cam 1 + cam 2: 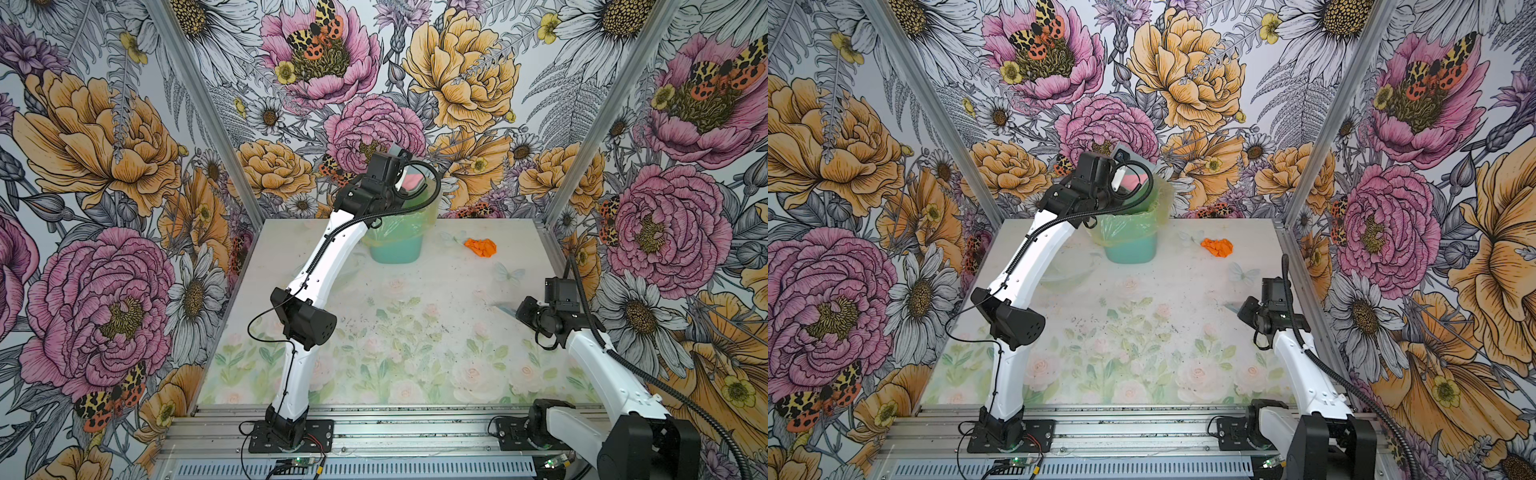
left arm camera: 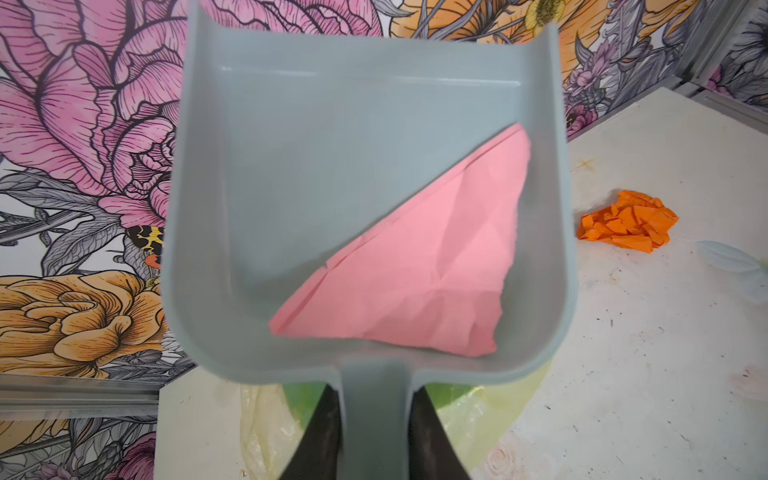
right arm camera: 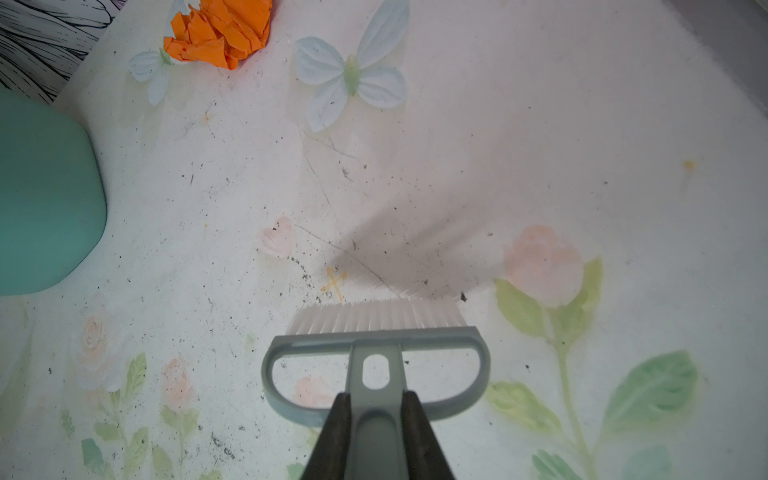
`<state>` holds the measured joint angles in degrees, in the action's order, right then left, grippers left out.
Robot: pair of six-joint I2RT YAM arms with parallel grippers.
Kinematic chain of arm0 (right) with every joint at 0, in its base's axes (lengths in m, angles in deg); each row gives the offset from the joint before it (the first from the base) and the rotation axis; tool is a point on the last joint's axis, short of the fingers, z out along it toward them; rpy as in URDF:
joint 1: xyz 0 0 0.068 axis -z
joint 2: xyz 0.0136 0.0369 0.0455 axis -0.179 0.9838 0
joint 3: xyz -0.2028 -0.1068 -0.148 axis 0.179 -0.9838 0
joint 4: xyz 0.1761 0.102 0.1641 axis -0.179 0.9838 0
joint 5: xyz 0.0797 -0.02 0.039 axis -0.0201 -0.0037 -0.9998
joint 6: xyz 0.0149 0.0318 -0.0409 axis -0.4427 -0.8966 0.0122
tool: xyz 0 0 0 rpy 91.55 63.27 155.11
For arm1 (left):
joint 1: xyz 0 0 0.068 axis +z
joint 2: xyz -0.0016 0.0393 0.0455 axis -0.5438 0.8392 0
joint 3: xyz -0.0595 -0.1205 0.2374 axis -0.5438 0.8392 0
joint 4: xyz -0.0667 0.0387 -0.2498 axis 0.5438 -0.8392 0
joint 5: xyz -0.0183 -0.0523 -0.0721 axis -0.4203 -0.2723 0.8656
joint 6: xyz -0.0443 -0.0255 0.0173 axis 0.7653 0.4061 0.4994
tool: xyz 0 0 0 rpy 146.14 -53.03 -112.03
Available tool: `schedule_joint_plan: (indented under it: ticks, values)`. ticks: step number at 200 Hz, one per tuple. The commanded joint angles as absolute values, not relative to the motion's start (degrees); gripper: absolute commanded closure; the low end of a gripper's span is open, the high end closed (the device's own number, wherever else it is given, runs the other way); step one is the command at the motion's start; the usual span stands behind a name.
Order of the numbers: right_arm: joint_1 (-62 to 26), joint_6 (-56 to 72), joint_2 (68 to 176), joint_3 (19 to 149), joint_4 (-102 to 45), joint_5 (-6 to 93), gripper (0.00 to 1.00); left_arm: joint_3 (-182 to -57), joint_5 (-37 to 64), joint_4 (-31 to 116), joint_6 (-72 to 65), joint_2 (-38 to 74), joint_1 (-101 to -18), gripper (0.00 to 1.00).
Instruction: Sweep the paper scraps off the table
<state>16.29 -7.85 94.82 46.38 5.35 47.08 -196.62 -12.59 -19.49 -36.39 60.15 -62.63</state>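
The left claw (image 2: 374, 392) is clamped on the handle of the dustpan (image 2: 332, 187), held above the bin (image 1: 395, 249) at the far edge of the table (image 1: 415, 332), with a pink scrap (image 2: 424, 266) lying in the pan. The right claw (image 3: 376, 399) grips the brush (image 3: 374, 332) handle near the right edge. An orange scrap (image 1: 481, 247) lies near the far right corner, beside the bin.

no readable text, no labels, no brands, no numbers

Two paper scraps are being counted, an orange scrap (image 1: 480, 247) and a pink scrap (image 2: 415, 266), and one dustpan (image 2: 332, 166), one brush (image 3: 376, 332) and one bin (image 1: 395, 249) are being tallied alongside.
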Motion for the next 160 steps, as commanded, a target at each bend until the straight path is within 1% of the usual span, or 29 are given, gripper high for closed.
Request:
schedule_joint_plan:
  ticks: [1, 33, 66, 122, 139, 160]
  values:
    - [16.48, -8.93, 93.5, 45.97, 3.79, 47.24, 1.0, -199.24, -17.98, -19.17, -39.5, 61.76, -61.51, 1.0]
    - [16.4, -10.02, 92.41, 45.4, 3.89, 46.6, 1.0, -201.55, -26.64, -18.99, -45.8, 63.74, -61.16, 1.0]
    - [16.32, -10.9, 91.5, 45.15, 3.92, 46.38, 1.0, -202.45, -28.63, -17.87, -50.41, 65.33, -59.98, 1.0]
    - [15.68, -12.45, 89.63, 43.04, 3.89, 47.42, 1.0, -201.75, -34.81, -13.83, -64.31, 68.02, -60.4, 1.0]
    - [15.63, -12.53, 89.42, 42.85, 3.89, 47.67, 1.0, -199.22, -38.32, -9.41, -69.88, 68.13, -61.14, 1.0]
    - [15.67, -12.32, 89.59, 43.09, 3.89, 47.87, 1.0, -194.75, -44.02, -0.16, -80.45, 68.59, -62.2, 1.0]
